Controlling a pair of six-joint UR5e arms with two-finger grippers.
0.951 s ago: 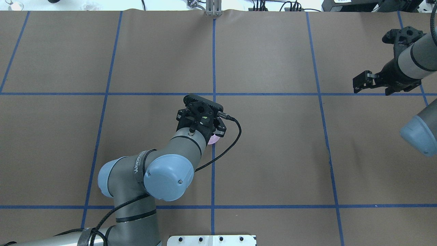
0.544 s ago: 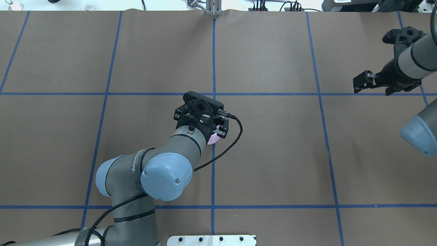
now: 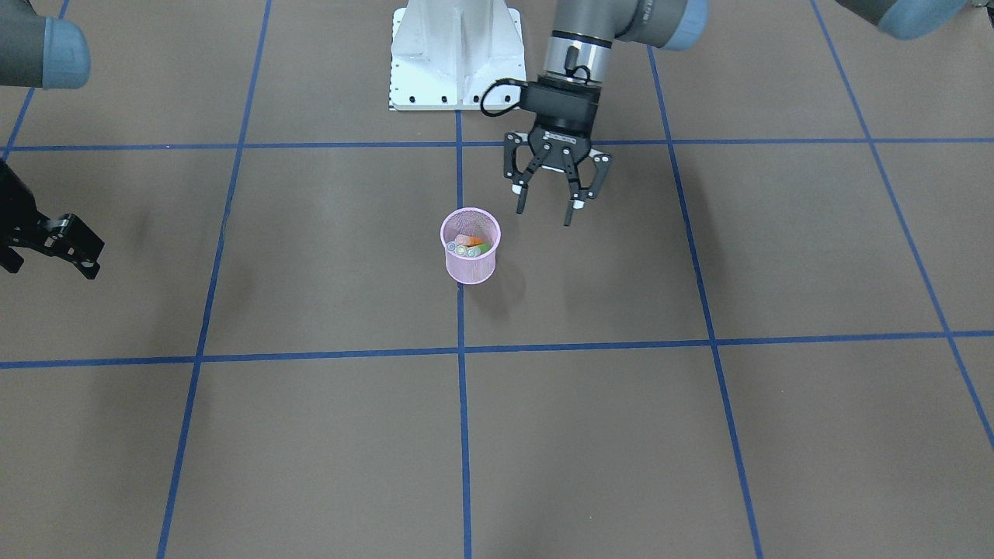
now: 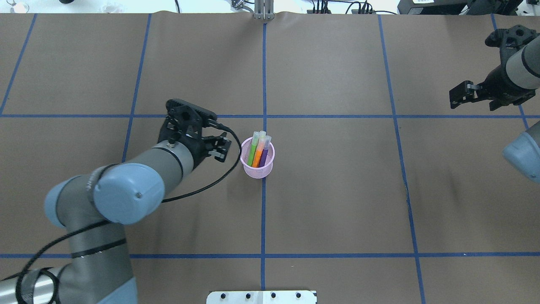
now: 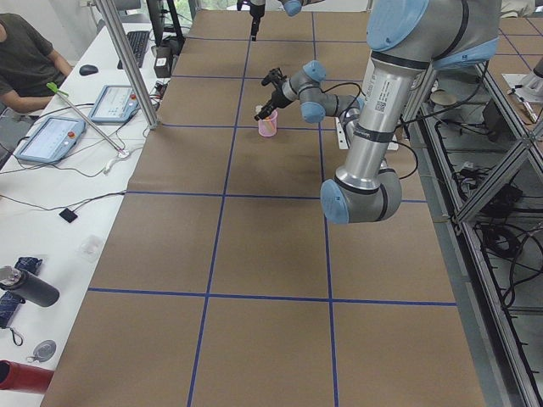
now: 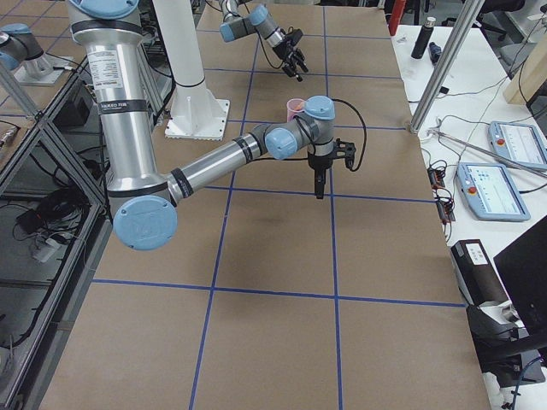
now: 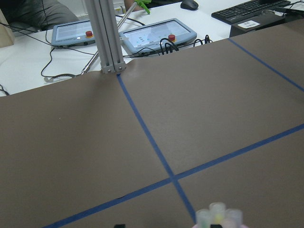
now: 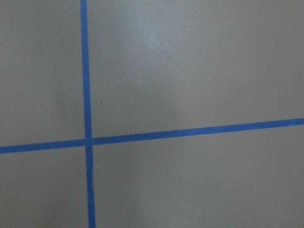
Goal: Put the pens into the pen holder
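The pen holder (image 4: 257,169) stood upright near the middle of the worktop (image 4: 337,202), on a blue line (image 4: 263,219), with the pens (image 4: 258,150) inside it, caps up. The left gripper (image 3: 545,211) hung just beside it, toward the left edge, its fingers apart and holding nothing. The right gripper (image 4: 471,103) — also spread and empty — hovered near the right edge.

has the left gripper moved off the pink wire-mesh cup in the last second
Yes. In the overhead view the left gripper went left, off the centre blue tape line, and the pink wire-mesh cup now shows beside it.
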